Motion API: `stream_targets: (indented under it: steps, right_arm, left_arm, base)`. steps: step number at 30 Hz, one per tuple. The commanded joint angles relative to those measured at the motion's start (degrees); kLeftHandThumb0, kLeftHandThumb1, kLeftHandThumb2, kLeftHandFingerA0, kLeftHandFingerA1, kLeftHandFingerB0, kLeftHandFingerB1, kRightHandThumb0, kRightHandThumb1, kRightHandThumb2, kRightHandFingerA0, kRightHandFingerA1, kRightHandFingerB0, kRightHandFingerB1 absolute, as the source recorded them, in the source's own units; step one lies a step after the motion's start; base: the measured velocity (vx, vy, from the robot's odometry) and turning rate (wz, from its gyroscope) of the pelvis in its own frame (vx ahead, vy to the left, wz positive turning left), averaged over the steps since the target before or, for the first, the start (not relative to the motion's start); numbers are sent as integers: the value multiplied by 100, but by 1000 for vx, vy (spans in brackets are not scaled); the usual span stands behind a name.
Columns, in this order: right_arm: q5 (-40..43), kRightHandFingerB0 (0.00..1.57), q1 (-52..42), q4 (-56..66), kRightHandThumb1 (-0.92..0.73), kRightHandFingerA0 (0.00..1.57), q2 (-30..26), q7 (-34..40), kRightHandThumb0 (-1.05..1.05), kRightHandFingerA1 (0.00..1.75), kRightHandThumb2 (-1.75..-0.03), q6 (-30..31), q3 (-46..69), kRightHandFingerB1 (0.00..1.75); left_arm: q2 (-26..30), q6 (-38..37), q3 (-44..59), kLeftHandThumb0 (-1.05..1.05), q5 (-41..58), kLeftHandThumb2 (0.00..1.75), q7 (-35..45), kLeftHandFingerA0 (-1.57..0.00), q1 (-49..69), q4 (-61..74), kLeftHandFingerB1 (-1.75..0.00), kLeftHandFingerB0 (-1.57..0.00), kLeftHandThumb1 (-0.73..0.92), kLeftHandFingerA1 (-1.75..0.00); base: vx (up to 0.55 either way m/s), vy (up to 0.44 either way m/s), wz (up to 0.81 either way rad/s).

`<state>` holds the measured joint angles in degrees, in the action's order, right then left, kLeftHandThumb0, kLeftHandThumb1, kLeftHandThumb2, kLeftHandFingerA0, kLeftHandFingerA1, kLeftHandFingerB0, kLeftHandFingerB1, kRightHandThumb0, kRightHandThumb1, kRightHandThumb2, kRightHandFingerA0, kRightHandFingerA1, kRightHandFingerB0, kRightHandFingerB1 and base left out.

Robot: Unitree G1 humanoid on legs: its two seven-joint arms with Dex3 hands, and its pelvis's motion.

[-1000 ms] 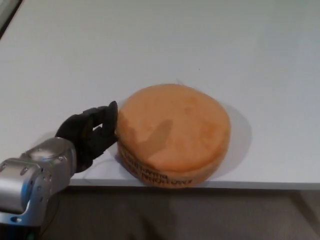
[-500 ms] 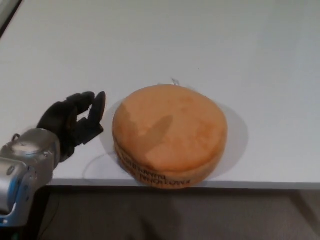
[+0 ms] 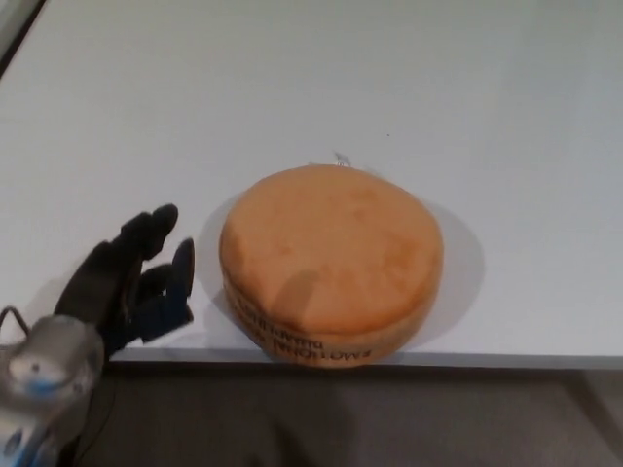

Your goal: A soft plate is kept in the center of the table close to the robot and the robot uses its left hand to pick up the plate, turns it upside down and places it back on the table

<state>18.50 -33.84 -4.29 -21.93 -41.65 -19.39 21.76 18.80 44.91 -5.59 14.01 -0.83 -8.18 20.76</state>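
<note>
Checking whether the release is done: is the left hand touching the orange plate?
Apart. The head view shows bare white table between the left hand and the plate.

The orange soft plate (image 3: 331,261) lies flat, upside down, at the table's near edge.

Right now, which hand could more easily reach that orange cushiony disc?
The left hand: it is open beside the soft plate's left edge, at the table's near edge. The right hand is not in view.
</note>
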Motion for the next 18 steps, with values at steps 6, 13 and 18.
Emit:
stream_targets:
  steps: [6, 13, 18]
  right_arm:
    - [136, 6, -42, -60, -92, 24, -14, 10, -79, 40, -73, -7, 80, 21]
    - [163, 7, -8, -150, -92, 21, 15, -9, -79, 38, -75, -148, 122, 21]
    - [127, 8, -55, -110, -92, 21, 66, 49, -80, 37, -73, -142, 104, 22]
  left_arm:
    - [-92, -4610, 323, -98, -904, 120, 264, -8, 2592, 480, -9, -13, 73, -19]
    - [-450, -6045, 501, -96, -665, 116, 564, -7, 3833, 121, -13, -11, 72, -29]
    - [-728, -6757, 438, -88, -497, 114, 747, 0, 4376, -284, -22, -6, 66, -36]
  base:
    - [0, 0, 0]
    - [0, 0, 0]
    - [0, 0, 0]
